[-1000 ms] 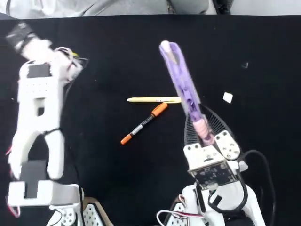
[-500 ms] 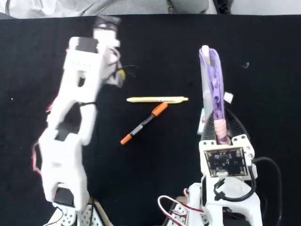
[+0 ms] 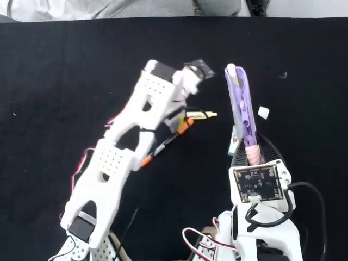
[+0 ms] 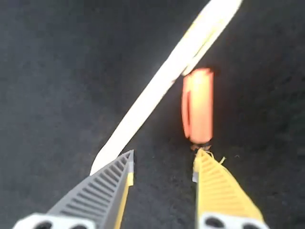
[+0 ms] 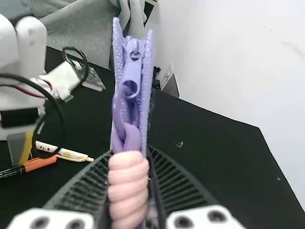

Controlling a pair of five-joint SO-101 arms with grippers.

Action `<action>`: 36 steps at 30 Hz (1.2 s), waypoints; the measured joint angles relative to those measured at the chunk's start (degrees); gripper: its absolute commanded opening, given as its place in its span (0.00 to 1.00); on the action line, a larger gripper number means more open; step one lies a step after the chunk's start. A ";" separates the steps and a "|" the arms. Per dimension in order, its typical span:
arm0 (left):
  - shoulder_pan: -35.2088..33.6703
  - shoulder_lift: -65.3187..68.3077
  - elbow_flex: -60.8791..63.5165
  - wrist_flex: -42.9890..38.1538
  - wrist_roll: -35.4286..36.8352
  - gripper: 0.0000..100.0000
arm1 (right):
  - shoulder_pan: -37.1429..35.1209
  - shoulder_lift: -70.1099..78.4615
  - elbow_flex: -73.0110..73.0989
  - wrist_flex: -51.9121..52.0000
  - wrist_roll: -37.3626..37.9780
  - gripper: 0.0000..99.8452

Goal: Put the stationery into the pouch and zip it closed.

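Clamping the pouch (image 3: 240,103) in the right gripper (image 3: 249,148), raised edge-on with its zip (image 5: 134,50) uppermost, seemingly to offer a steady mouth for loading, while hovering the left gripper (image 4: 164,155), jaws half open, low over the pen (image 4: 162,90) and marker (image 4: 197,105) lying just beside each other on the table (image 3: 54,65).

robotics lab bench, tabletop test setup. black cloth-covered table (image 3: 54,65) carries two white plastic arms with perforated shells: left arm (image 3: 111,163), right arm (image 3: 266,234). bare camera circuit board (image 3: 257,184) on right arm's wrist; loose red and white wires (image 3: 187,235) and black cable (image 3: 304,184) near arm bases. plain white wall (image 5: 228,57) and crumpled grey fabric (image 5: 81,28) behind table.
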 measured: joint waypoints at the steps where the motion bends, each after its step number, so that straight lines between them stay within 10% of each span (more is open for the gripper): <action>1: 0.09 1.32 -0.97 0.00 -0.18 0.21 | 0.00 0.00 0.00 0.00 0.00 0.01; 36: -1.05 9.85 -16.35 -3.16 -8.00 0.21 | 0.00 0.00 0.00 0.79 0.00 0.01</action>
